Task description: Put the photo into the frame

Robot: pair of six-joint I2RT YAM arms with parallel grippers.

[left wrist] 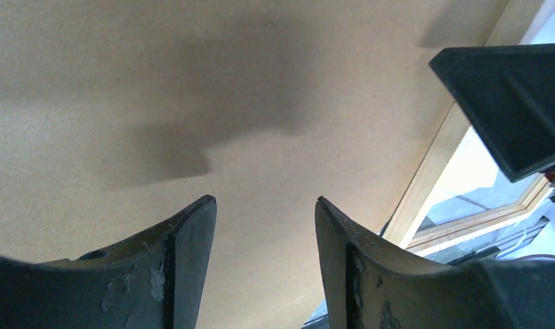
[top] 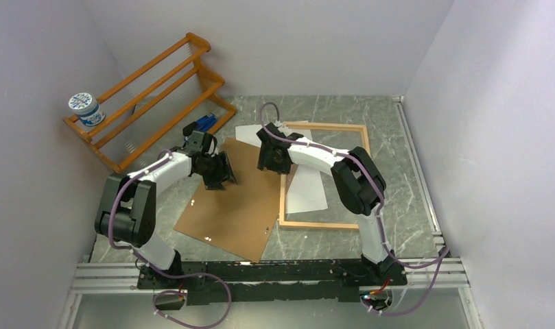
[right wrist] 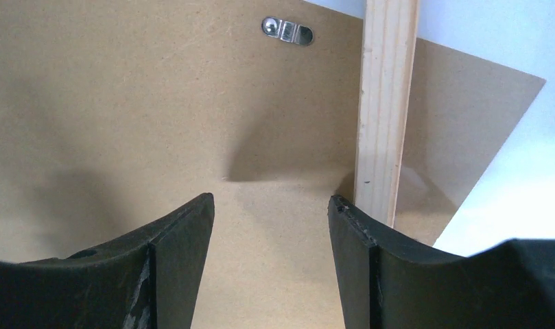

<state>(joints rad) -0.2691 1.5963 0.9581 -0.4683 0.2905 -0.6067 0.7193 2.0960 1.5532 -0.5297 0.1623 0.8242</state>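
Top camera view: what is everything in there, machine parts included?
frame: one, light wood, flat on the table, right of centre.
photo: one, white side up, partly inside the frame.
backing board: one, brown, flat left of the frame.
slatted rack: one, orange-brown, far left.
tub: one, white and blue, on the rack.
small blue item: one, beside the rack, unidentifiable.
table: one, grey marbled.
arms: two, white and black; left claw and right claw open above the board.

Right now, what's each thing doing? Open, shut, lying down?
left gripper: open, empty.
right gripper: open, empty.
frame: flat on the table, left rail over a corner of the backing board.
backing board: flat, mostly outside the frame.
photo: white side up, lying askew, only partly inside the frame.
cup: upright on the rack.
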